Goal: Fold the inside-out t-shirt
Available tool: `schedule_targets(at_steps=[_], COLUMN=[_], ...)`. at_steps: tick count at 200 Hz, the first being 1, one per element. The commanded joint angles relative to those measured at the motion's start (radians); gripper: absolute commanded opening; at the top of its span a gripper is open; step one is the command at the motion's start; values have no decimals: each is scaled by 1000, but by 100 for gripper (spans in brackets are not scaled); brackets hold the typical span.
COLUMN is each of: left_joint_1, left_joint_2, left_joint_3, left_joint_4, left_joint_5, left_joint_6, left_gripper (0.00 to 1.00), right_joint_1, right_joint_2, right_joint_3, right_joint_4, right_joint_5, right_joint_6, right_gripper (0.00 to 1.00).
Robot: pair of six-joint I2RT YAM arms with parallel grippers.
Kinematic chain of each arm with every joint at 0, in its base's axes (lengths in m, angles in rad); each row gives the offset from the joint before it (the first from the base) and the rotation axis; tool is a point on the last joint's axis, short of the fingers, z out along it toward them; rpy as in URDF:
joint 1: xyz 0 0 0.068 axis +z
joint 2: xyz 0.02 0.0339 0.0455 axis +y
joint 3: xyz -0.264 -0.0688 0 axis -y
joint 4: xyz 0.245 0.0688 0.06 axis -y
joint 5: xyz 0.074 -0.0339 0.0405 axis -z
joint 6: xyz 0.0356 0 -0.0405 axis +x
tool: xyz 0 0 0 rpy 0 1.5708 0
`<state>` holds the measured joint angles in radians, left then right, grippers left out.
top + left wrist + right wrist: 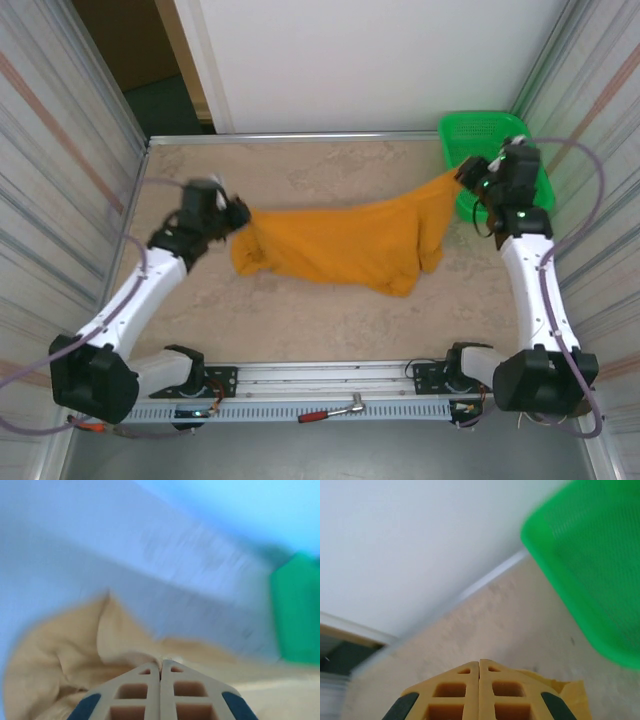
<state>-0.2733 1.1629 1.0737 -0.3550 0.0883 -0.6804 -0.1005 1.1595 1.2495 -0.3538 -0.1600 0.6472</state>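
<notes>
Item: inside-out t-shirt (340,245), orange-yellow. Left wrist view is motion-blurred; sleeves and collar cannot be made out in the bunched cloth, and the pinched edges are hidden between the fingers. The shirt is strung across mid-table (300,320), long axis 9 to 3 o'clock, with the 3 o'clock end drawn up toward 2 o'clock beside the green basket (482,130). Left gripper (240,215) is clenched on the 9 o'clock end, right gripper (465,176) clenched on the raised end.
</notes>
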Motion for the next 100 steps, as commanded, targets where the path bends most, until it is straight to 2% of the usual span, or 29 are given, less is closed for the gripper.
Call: schedule_targets(at_steps=[1, 22, 45, 100], left_joint_1=[68, 82, 82, 82], left_joint_2=[-27, -17, -36, -146], left_joint_3=[291, 526, 670, 711], left_joint_4=[-79, -96, -96, -82], left_joint_5=[50, 52, 60, -31], left_joint_6=[90, 93, 75, 89], left_gripper=[0, 0, 0, 0], right_joint_1=[-65, -121, -146, -150], right_joint_2=[-32, -65, -120, -201], right_joint_3=[201, 349, 467, 604], right_joint_4=[-3, -12, -30, -29], right_joint_5=[-142, -207, -223, -167], right_joint_6=[56, 110, 130, 155], right_gripper=[0, 0, 0, 0])
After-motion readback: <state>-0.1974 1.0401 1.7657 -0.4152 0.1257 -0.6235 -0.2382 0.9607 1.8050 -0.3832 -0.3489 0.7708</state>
